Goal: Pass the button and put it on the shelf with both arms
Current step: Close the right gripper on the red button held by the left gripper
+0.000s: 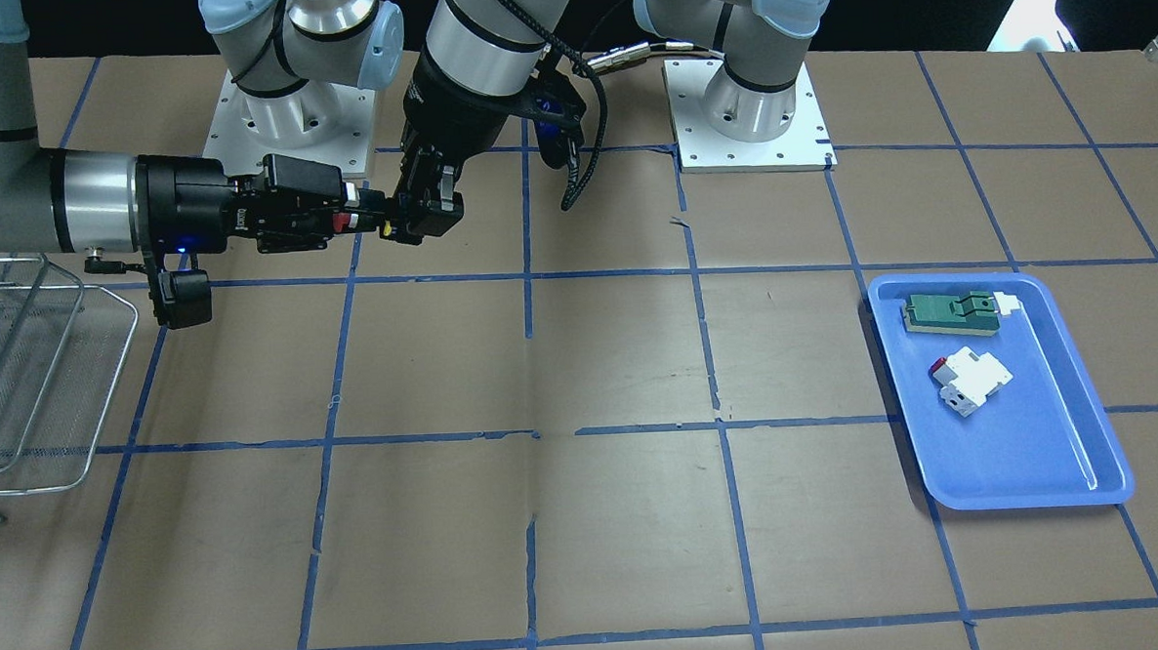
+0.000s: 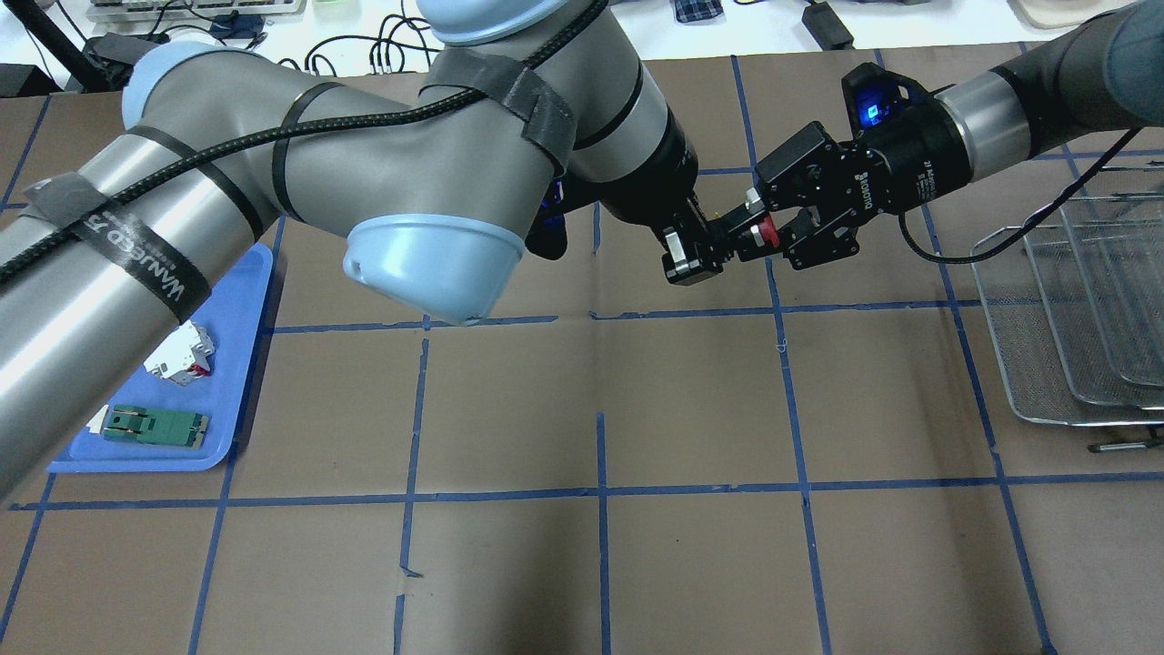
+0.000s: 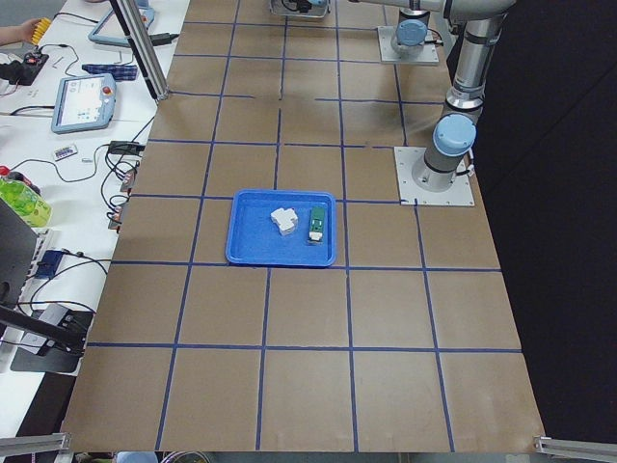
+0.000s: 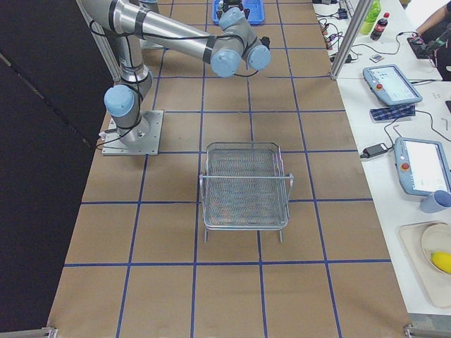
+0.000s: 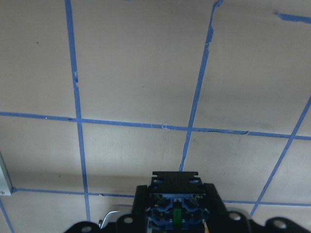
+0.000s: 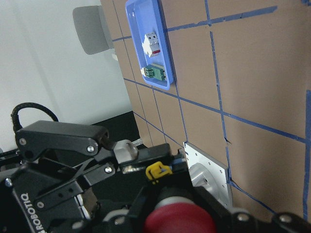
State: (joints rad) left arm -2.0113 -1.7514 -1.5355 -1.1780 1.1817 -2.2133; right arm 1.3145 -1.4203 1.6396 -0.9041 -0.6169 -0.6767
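The button (image 2: 767, 235) hangs in the air between both grippers, above the table's rear middle. My left gripper (image 2: 723, 244) is letting go of its black body, which fills the bottom of the left wrist view (image 5: 175, 213). My right gripper (image 2: 773, 226) is open, with a jaw on either side of the red cap (image 6: 180, 218). The front view shows the same meeting: button (image 1: 342, 221), left gripper (image 1: 391, 224), right gripper (image 1: 338, 218). The wire-mesh shelf (image 2: 1073, 318) stands at the table's right end, below the right arm. It also shows in the right side view (image 4: 243, 186).
A blue tray (image 1: 1034, 442) sits on the robot's left side of the table. It holds a green flat part (image 1: 950, 312) and a white block with a red tab (image 1: 972, 381). The left arm's elbow (image 2: 427, 264) hangs above the table near the tray (image 2: 247, 300).
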